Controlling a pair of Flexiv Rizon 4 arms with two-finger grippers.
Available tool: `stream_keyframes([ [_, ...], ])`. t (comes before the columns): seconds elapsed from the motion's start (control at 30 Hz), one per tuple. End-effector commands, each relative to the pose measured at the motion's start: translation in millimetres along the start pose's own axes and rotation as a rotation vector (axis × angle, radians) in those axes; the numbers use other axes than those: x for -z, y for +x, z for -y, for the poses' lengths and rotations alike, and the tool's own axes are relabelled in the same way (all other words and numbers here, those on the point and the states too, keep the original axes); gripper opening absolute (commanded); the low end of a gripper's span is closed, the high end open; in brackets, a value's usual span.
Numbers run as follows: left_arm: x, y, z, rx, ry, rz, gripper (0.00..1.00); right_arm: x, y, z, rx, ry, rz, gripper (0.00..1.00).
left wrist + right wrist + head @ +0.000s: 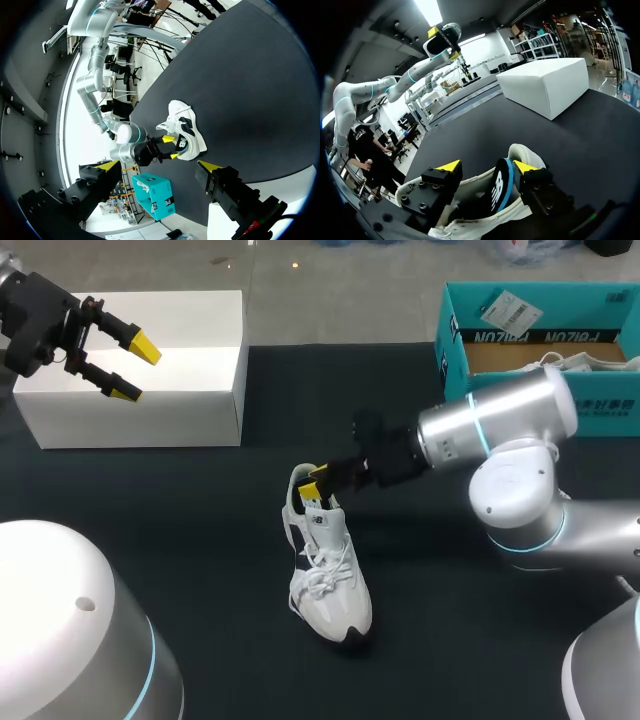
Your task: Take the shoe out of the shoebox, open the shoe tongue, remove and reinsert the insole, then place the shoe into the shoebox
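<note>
A white shoe with dark side panels lies on the black table, toe towards the front edge. My right gripper is at its heel opening. In the right wrist view the right gripper stands open astride the shoe. A dark insole with a blue edge stands on edge out of the opening between the fingers, close to one finger. My left gripper hangs open and empty above the white box, far from the shoe. The left wrist view looks down on the shoe and the right gripper.
A white box stands at the back left. The teal shoebox stands at the back right with a second white shoe inside. My right arm's elbow bulks over the table's right side.
</note>
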State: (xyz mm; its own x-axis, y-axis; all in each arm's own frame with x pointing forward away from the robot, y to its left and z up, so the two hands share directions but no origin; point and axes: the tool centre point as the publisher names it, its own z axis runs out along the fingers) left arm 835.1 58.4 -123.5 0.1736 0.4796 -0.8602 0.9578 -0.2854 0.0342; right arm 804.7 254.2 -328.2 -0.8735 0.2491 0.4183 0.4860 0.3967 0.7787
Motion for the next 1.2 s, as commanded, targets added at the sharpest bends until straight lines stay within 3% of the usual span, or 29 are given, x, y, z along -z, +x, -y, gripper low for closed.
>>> stream_keyframes([
  [0.03, 1, 0.2, 0, -0.001, 0.002, -0.002, 1.0, 10, 4.5, -5.2, -0.004, 0.032, 0.025, 0.69],
  [0.2, 1, 0.2, 0, -0.001, 0.002, -0.002, 1.0, 22, 2.4, -8.7, -0.002, 0.048, 0.066, 0.71],
  [0.27, 1, 0.2, 0, -0.001, 0.002, -0.002, 1.0, 25, -0.7, -10.6, -0.004, 0.043, 0.088, 0.63],
  [0.3, 1, 0.2, 0, -0.001, 0.002, -0.002, 1.0, 27, -1.9, -12.2, -0.005, 0.038, 0.102, 0.5],
  [0.37, 1, 0.2, 0, -0.001, 0.002, -0.002, 1.0, 32, -3.6, -16.4, -0.009, 0.032, 0.148, 0.33],
  [0.43, 1, 0.2, 0, -0.001, 0.002, -0.002, 1.0, 37, -5.8, -20.8, -0.048, 0.044, 0.249, 0.0],
  [0.57, 1, 0.2, 0, -0.001, 0.002, -0.002, 1.0, 48, -8.9, -24.3, -0.183, 0.049, 0.44, 0.0],
  [0.67, 1, 0.2, 0, -0.001, 0.002, -0.002, 1.0, 52, -6.4, -23.0, -0.207, 0.108, 0.51, 0.0],
  [0.8, 1, 0.2, 0, -0.001, 0.002, -0.002, 1.0, 55, -2.3, -25.2, -0.214, 0.157, 0.56, 0.0],
  [1.2, 1, 0.2, 0, -0.001, 0.002, -0.002, 1.0, 55, -2.3, -25.2, -0.214, 0.157, 0.56, 0.0],
])
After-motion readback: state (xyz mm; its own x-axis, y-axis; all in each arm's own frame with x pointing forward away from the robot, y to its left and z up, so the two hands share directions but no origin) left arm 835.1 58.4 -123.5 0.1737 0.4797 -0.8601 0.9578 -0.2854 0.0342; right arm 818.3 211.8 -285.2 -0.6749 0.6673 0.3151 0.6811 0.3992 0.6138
